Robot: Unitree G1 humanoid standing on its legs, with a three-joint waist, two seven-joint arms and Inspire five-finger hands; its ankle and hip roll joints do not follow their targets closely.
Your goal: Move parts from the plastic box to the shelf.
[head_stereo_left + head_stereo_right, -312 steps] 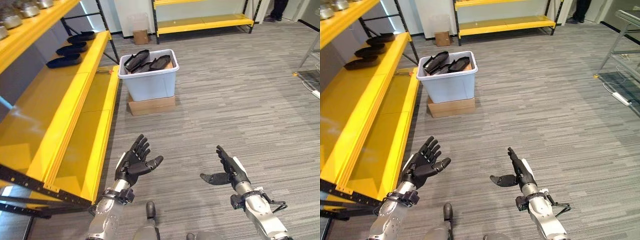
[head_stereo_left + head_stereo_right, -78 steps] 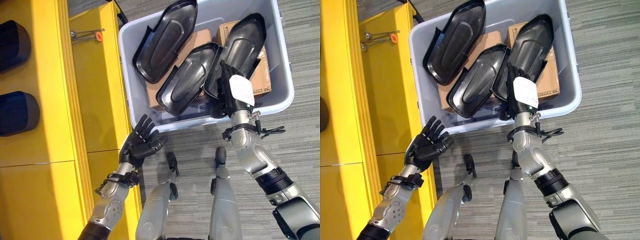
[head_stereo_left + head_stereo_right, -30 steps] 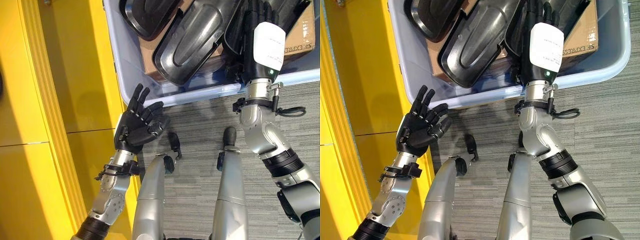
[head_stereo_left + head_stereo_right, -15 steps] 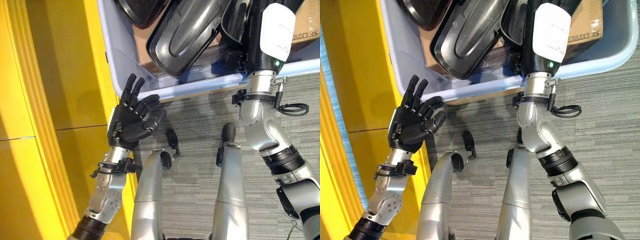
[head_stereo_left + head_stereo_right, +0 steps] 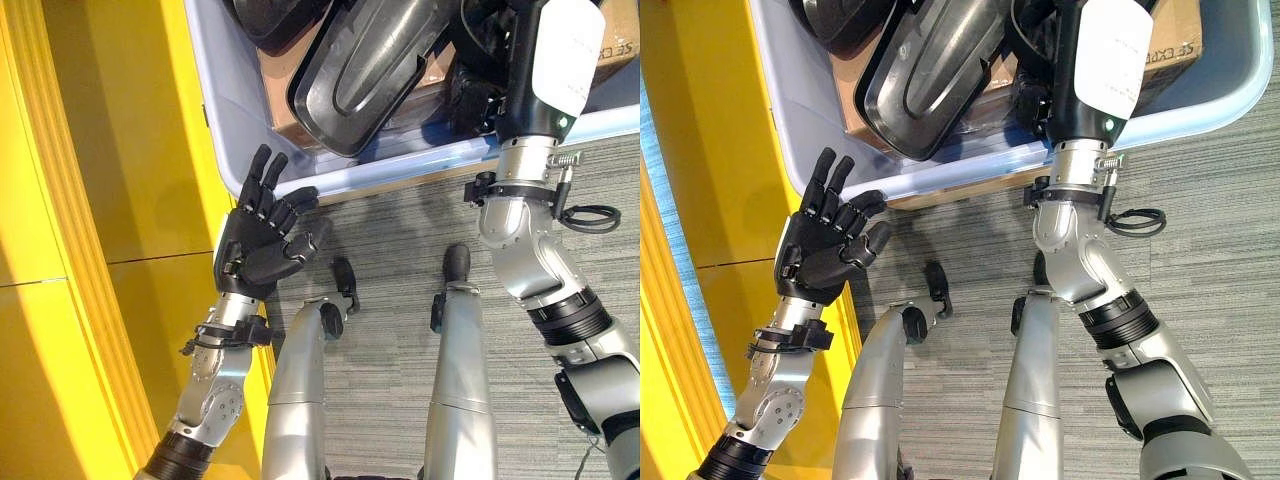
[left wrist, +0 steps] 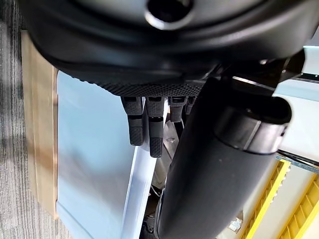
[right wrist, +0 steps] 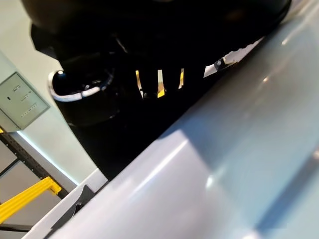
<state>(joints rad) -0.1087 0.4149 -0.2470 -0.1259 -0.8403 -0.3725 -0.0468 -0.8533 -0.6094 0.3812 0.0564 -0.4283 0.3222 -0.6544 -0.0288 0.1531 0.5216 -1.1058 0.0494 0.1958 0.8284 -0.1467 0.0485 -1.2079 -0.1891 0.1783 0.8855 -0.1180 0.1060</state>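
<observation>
The right hand (image 5: 540, 60) reaches over the near rim of the plastic box (image 5: 235, 120) among the black parts (image 5: 365, 70); its fingers are hidden there, so I cannot tell whether it grips one. The left hand (image 5: 258, 240) waits spread-fingered beside the box, next to the yellow shelf (image 5: 110, 200). A firm hold on one part's edge should come before lifting, so that the neighbouring parts are not dragged out.

The plastic box (image 5: 240, 140) is crowded with overlapping black parts (image 5: 365, 70); little free room is left inside. Its near wall is faced by the left hand (image 5: 258, 245), hemmed against the yellow shelf (image 5: 110, 200).
</observation>
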